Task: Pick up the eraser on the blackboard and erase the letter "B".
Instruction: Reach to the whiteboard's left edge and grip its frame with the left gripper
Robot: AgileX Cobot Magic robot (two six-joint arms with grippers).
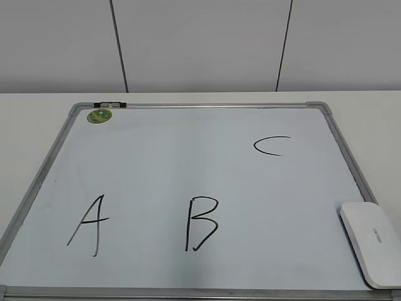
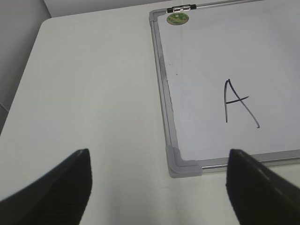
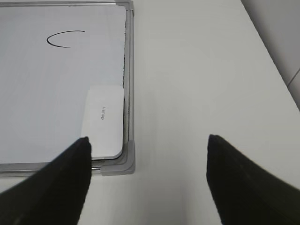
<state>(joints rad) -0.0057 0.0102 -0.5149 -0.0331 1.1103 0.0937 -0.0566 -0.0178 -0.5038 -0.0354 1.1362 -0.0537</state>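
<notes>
The blackboard (image 1: 188, 163) lies flat on the table, a pale board in a silver-grey frame. The black letter "B" (image 1: 201, 223) is at its front middle, between an "A" (image 1: 89, 224) and a "C" (image 1: 271, 145). The white eraser (image 1: 373, 241) rests in the board's front right corner; it also shows in the right wrist view (image 3: 104, 121). My right gripper (image 3: 147, 176) is open and empty, above the table just off that corner. My left gripper (image 2: 157, 183) is open and empty, above the table by the board's front left corner (image 2: 183, 164). Neither gripper shows in the exterior view.
A small round green magnet (image 1: 99, 116) and a black-and-silver clip (image 1: 110, 104) sit at the board's far left corner. The white table (image 2: 89, 93) extends left and right of the board (image 3: 197, 84). A grey panelled wall stands behind.
</notes>
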